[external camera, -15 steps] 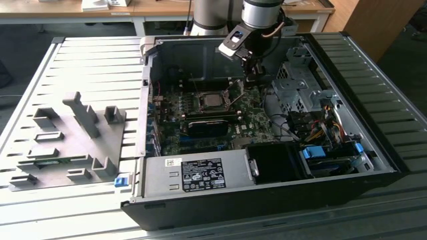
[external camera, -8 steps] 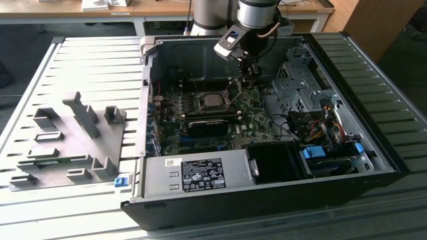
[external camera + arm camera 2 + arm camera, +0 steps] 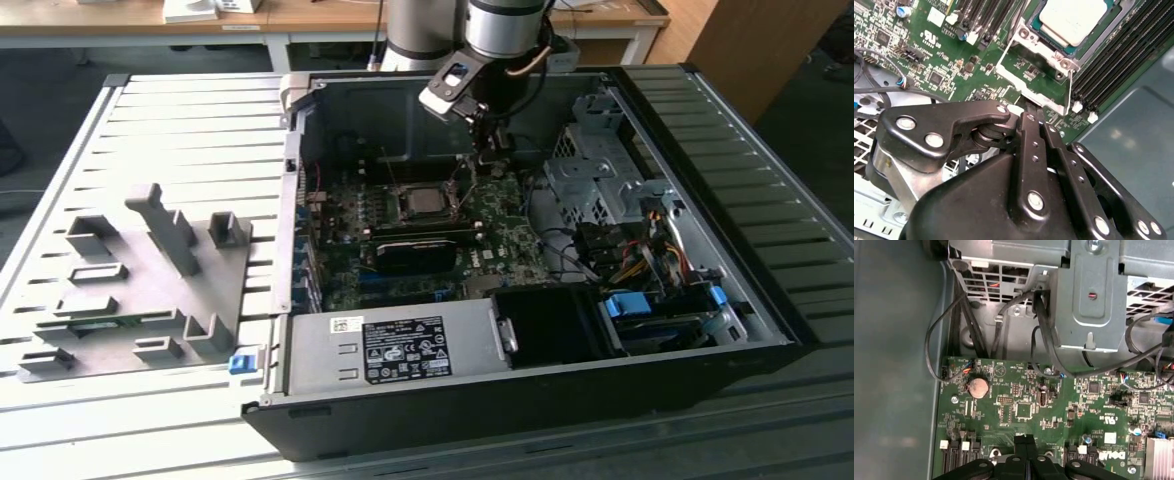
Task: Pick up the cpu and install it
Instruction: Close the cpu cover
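Evidently the cpu (image 3: 1071,20) lies seated within the socket frame (image 3: 1046,50), just beyond the fingers (image 3: 1021,445). These are pressed together, gripping nothing, with tips beside that frame, a posture judged suited to pushing, not grasping.

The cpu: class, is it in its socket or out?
In. The cpu lies flat inside the socket frame on the motherboard, apart from the claw.
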{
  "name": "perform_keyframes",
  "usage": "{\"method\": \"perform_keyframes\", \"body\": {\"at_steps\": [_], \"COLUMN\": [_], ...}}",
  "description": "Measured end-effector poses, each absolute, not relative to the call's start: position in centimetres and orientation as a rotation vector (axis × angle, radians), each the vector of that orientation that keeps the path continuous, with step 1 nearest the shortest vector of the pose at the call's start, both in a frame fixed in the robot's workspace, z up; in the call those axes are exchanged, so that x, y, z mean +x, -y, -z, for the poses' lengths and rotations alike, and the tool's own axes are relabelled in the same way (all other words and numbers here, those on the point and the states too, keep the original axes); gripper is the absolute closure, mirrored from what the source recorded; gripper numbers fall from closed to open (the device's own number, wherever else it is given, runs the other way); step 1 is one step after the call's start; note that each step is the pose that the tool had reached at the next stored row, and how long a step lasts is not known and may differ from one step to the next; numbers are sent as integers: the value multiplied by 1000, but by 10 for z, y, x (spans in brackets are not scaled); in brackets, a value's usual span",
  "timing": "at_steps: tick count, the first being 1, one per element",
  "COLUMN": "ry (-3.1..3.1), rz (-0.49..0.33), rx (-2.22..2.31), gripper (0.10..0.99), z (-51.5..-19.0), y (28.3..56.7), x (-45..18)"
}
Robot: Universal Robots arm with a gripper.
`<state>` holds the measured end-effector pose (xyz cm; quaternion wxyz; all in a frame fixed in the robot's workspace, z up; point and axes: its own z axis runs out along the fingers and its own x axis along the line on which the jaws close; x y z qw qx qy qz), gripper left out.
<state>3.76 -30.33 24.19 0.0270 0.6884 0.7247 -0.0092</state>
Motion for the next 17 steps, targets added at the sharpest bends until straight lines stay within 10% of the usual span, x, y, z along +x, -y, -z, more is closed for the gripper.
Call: {"method": "perform_keyframes", "body": {"at_steps": [17], "ry": [-2238], "rz": [29], "rx": [2126], "gripper": [980], "z": [-238], "y": [303], "x": [16]}}
